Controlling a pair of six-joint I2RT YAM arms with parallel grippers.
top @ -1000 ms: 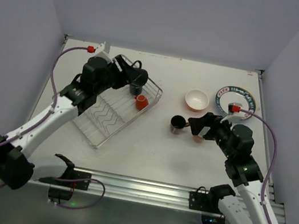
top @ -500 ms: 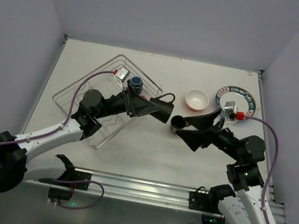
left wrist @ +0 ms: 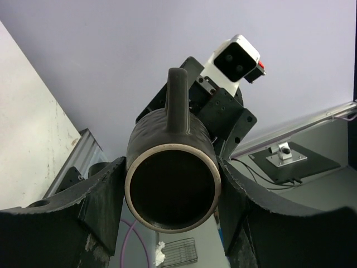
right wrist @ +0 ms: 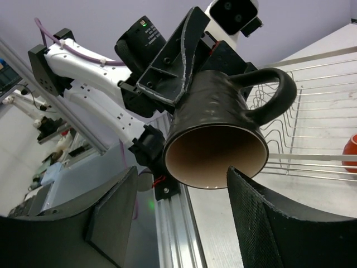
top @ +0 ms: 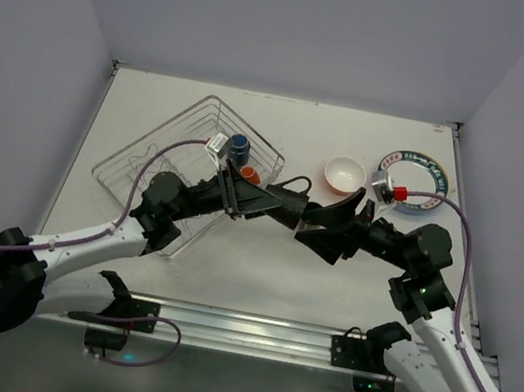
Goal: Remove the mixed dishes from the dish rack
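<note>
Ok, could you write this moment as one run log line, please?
phase: handover | left gripper: shut on dark mug | right gripper: open, straddling one side of mug rim | rack: orange mug, blue mug inside

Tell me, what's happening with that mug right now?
Left end effector clamps dark mug aloft. Right end effector open, straddling one side of its rim. Nothing blocking.

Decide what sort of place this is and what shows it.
Likely a robotics lab test cell, not a kitchen: two arms bolted to a metal rail, a plain-walled white table, a wire dish rack on it.
</note>
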